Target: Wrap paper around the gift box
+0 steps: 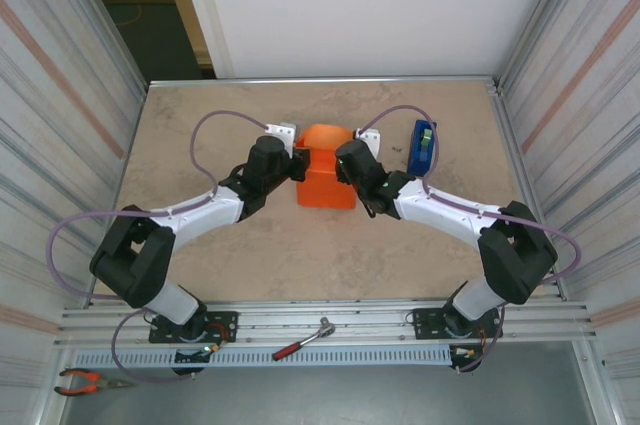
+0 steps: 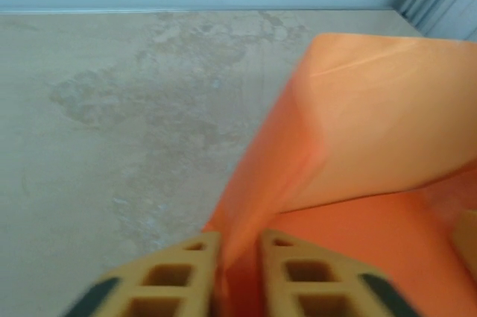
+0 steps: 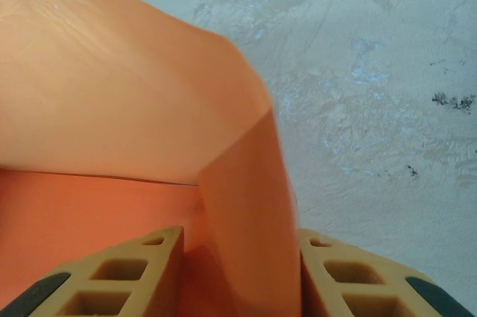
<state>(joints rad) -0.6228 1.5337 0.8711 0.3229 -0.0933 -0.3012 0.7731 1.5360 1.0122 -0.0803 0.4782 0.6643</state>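
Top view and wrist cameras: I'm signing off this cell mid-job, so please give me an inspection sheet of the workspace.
Surface: mottled beige tabletop, no spills seen.
Job's things: orange paper folded up into a mound at centre; gift box hidden, likely under it.
Clutter: blue tape dispenser right of the paper; ratchet and pliers at the near edge.
Grippers: left gripper pinches a paper fold; right gripper straddles a wider fold that fills its gap.
Cables: purple cables loop free off both arms.
Surroundings: corrugated walls on both sides, white panel behind.
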